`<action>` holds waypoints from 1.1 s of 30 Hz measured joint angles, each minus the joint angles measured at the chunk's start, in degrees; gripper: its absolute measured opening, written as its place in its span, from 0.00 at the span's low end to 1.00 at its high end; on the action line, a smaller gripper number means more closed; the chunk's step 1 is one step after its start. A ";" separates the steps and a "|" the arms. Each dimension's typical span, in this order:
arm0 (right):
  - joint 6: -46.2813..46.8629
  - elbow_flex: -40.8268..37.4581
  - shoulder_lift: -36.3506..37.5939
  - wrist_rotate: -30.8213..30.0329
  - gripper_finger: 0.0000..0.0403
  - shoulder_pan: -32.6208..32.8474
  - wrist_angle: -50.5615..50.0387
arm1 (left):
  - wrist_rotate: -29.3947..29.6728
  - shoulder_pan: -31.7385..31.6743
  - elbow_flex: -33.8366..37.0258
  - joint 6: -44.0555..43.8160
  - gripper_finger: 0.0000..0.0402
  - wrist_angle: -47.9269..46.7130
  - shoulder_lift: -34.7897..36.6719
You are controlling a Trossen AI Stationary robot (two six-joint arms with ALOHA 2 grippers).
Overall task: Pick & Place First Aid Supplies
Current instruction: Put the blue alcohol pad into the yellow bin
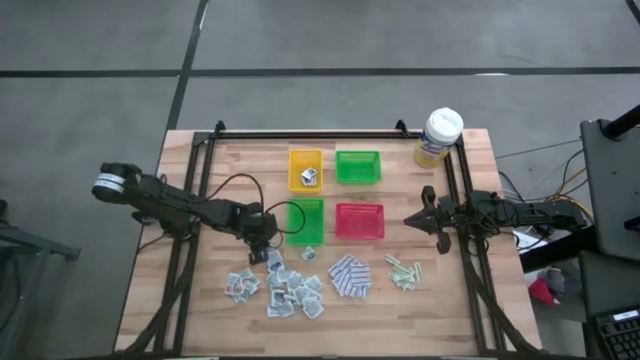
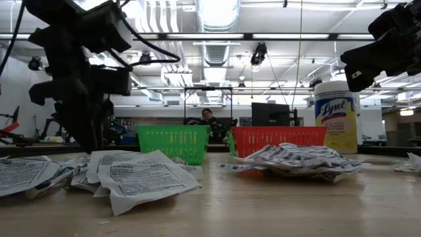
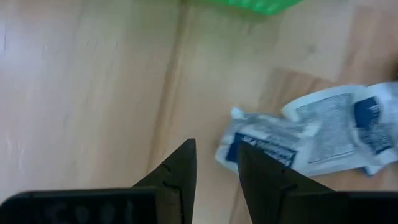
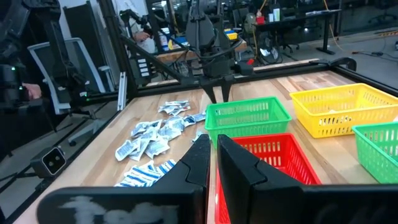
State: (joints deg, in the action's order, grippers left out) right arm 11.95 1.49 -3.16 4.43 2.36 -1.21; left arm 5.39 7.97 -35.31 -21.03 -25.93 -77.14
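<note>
Four ribbed plastic trays: two green, one yellow (image 1: 305, 168), one red (image 1: 359, 220). Left gripper (image 1: 266, 243) hovers beside the near green tray (image 1: 306, 221), fingers slightly parted, holding nothing, above the crinkly white-grey sachets (image 1: 278, 285). Right gripper (image 1: 416, 219), beside the red tray, is closed and empty.

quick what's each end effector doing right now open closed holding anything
Left end effector: open, nothing between its fingers, over the white packets.
Right end effector: shut, empty, waiting beside the red tray.
</note>
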 joint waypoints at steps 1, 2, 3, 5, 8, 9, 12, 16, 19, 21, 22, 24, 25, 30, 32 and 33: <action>0.01 0.00 0.00 0.00 0.07 0.00 0.00 | 0.48 0.00 0.27 -0.08 0.26 -0.02 0.00; 0.00 0.01 0.00 0.01 0.07 0.00 0.00 | 0.79 0.00 0.54 -0.25 0.26 0.04 0.00; -0.01 0.01 0.00 0.00 0.07 -0.01 0.00 | 0.79 0.00 0.87 -0.35 0.25 0.21 0.00; -0.01 0.01 0.00 0.02 0.07 -0.01 0.00 | 0.77 0.00 1.51 -0.78 0.23 0.35 0.00; 0.01 0.01 0.00 0.00 0.07 0.01 0.00 | 0.77 0.00 2.06 -2.20 0.21 0.51 0.00; 0.00 0.00 0.00 0.00 0.07 -0.01 0.00 | 0.77 0.00 2.07 -2.56 0.20 0.50 0.02; 0.01 -0.01 0.00 0.01 0.07 -0.01 0.00 | 0.72 0.00 1.95 -3.10 0.20 0.40 0.02; 0.02 -0.01 0.00 0.00 0.07 0.01 0.00 | 1.46 0.00 1.90 -3.05 0.19 -0.36 0.02; 0.02 0.01 0.00 0.00 0.07 -0.01 0.00 | 2.28 0.00 1.71 -3.37 0.19 -2.74 0.04; 0.01 0.00 0.00 0.00 0.07 0.00 0.00 | 2.78 0.00 1.32 -4.62 0.19 -4.80 0.04; 0.02 0.01 0.00 0.00 0.07 -0.01 0.00 | 2.94 0.00 1.01 -5.23 0.19 -5.83 0.05; 0.02 0.00 0.00 0.00 0.07 0.00 0.00 | 3.17 0.00 0.24 -6.15 0.19 -7.30 0.16; -0.01 0.01 0.00 0.00 0.07 -0.01 0.00 | 3.20 -0.02 -0.29 -6.35 0.19 -7.72 0.29; 0.00 0.01 0.00 0.00 0.07 0.01 0.00 | 3.26 -0.02 -2.81 -6.91 0.19 -9.70 0.48; 0.02 -0.01 0.00 0.00 0.07 -0.01 0.00 | 3.28 -0.02 -3.86 -6.89 0.19 -9.99 0.52; 0.02 0.01 0.00 0.00 0.07 0.01 0.00 | 3.28 -0.02 -4.15 -6.89 0.19 -10.01 0.52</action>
State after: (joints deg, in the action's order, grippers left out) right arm 11.97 1.50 -3.16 4.43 2.37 -1.21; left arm 8.67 7.94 -39.45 -27.92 -35.94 -76.62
